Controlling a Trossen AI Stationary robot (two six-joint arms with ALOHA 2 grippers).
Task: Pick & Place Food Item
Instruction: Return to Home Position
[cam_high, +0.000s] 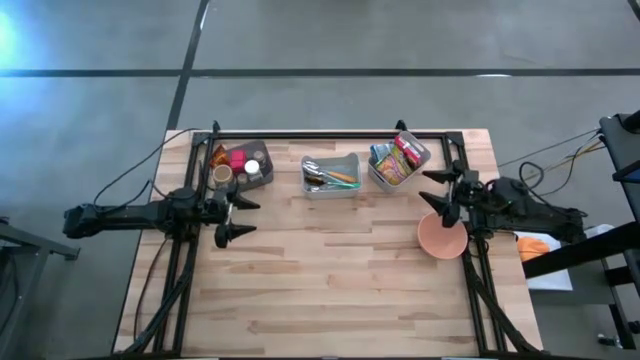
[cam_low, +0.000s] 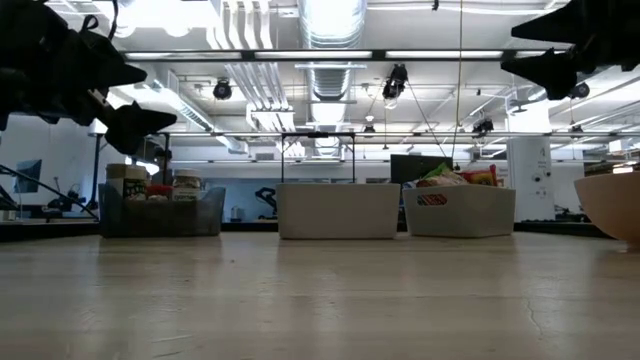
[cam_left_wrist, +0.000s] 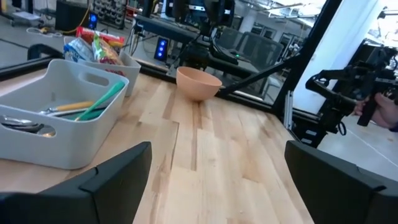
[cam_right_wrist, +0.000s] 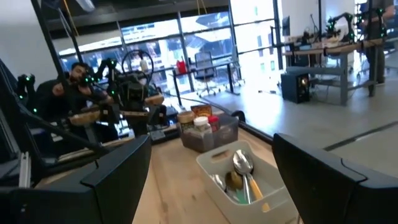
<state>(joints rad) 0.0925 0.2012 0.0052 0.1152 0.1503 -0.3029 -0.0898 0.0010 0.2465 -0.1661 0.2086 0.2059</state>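
Three containers: lined up along the 12 o'clock edge of the pale wooden counter (cam_high: 330, 290) of jointed planks.
Black rectangular plastic bin (cam_low: 160, 220): at 11 o'clock, with dark, slightly see-through walls. It holds a tan-capped brown seasoning bottle (cam_high: 221, 175), a white-lidded jar (cam_high: 252, 170) and a red item.
Middle gray rectangular plastic bin (cam_low: 338, 212): at 12 o'clock, with smooth matte walls and a cut-out handle. Shiny metal spoons (cam_right_wrist: 241, 163) and a green-handled utensil (cam_left_wrist: 102, 101) lie inside.
Right gray plastic bin (cam_low: 460, 215): at 1 o'clock, turned askew. Crinkly, glossy food packets (cam_high: 398, 160) stand in it, poking above the rim.
Peach round bowl (cam_left_wrist: 198, 83): at 3 to 4 o'clock near the counter's edge, smooth and upright. It sits just beside the right arm.
Left tool (cam_high: 238, 218): at 9 o'clock, raised above the counter. Its two dark angular fingers are spread apart with nothing between them.
Right tool (cam_high: 437, 192): at 3 o'clock, also raised. Its fingers are spread wide and empty.
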